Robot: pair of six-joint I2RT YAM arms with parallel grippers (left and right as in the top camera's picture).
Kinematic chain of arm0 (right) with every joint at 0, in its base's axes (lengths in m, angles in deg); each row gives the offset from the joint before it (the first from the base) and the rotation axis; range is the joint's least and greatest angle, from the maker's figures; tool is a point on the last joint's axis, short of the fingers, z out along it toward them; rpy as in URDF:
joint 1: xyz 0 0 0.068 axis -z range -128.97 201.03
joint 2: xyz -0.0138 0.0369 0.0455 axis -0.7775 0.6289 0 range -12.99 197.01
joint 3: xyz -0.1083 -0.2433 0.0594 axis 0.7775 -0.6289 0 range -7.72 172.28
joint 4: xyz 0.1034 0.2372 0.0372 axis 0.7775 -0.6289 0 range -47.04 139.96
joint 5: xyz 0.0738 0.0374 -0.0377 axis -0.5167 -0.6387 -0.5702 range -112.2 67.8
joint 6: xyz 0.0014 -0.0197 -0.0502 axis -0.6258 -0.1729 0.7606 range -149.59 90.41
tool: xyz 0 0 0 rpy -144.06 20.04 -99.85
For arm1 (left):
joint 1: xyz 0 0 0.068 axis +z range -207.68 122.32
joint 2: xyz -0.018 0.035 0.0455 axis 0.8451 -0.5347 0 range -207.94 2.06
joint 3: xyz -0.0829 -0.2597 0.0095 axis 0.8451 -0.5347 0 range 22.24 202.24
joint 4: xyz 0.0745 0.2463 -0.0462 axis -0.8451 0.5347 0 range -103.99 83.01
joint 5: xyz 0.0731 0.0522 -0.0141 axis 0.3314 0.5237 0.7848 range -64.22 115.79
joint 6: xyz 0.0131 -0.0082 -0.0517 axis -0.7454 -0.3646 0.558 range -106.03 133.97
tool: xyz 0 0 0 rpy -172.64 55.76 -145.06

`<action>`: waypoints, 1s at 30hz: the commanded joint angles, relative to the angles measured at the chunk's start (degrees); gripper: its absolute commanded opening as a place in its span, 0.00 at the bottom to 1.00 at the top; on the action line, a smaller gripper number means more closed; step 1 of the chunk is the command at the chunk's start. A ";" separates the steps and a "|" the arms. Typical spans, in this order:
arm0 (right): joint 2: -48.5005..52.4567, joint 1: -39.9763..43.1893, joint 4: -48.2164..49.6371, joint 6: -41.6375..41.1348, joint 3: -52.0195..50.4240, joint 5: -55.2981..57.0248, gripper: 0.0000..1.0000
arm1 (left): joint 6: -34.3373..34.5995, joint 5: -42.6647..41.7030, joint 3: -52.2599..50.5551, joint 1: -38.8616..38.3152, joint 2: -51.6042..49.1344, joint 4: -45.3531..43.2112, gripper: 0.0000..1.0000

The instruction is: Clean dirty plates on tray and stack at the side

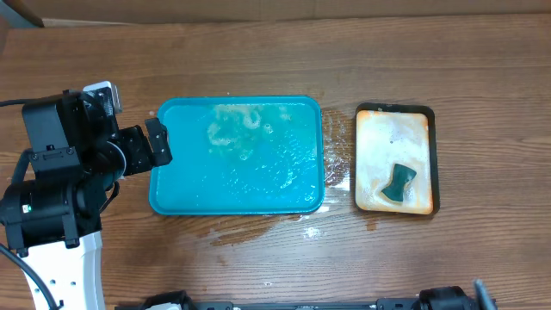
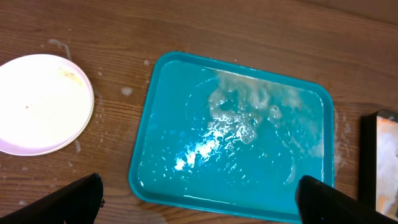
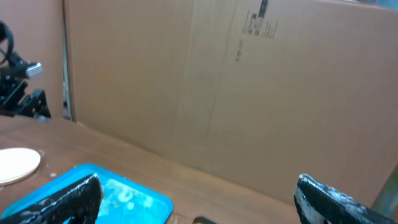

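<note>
**Overhead view.** The teal-blue tray (image 1: 232, 185) is lying at the centre of the wooden worktop (image 1: 258, 60), with water and pale foam (image 1: 232, 127) covering its floor. The left hand (image 1: 162, 142) is hovering at the tray's left rim. To the right, apart from the tray, a smaller black-rimmed beige tray (image 1: 372, 155) is carrying a dark green sponge (image 1: 398, 183).

**Left wrist view.** The left hand is spread wide and gripping nothing. A white plate (image 2: 40, 102), showing only a few specks, is resting on the worktop just left of the tray, not touching it. Whether other plates are lying beneath it cannot be told.

**Right wrist view.** The right hand (image 3: 196, 190) is likewise spread and empty, facing a cardboard wall (image 3: 217, 93). The tray's corner and the plate are appearing at lower left.
</note>
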 commanded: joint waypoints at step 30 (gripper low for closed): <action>-18.53 2.05 52.59 -22.16 -79.38 9.46 1.00 | -1.07 0.33 0.76 -0.15 0.22 -0.07 1.00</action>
